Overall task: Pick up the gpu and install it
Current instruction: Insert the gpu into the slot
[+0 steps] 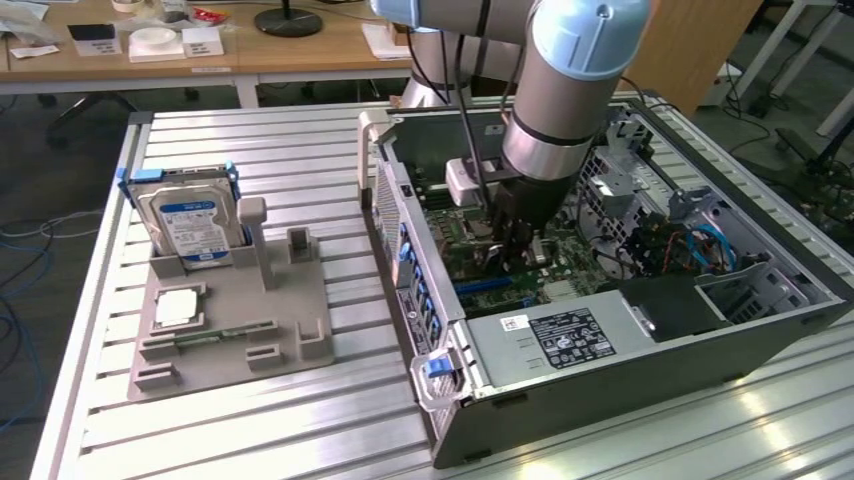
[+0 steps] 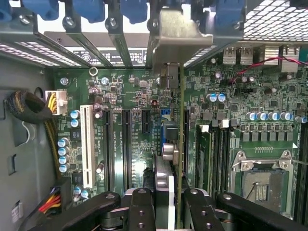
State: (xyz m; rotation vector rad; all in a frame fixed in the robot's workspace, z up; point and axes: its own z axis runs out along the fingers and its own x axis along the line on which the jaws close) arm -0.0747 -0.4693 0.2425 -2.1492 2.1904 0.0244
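1. The tool (image 2: 169,202) is closed on the gpu (image 2: 180,144), gripping its upper edge.
2. The gpu stands on edge just below the tool, over the motherboard (image 2: 130,96) inside the case (image 1: 641,390).
3. Its bracket (image 2: 175,36) is at the case's rear wall.

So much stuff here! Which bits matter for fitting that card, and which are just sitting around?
In the job:
- graphics card, edge-on, gripped by the tool
- motherboard with its slots
- computer case, side open

Lying about:
- hard drive upright in the grey holder
- white CPU chip
- desk behind
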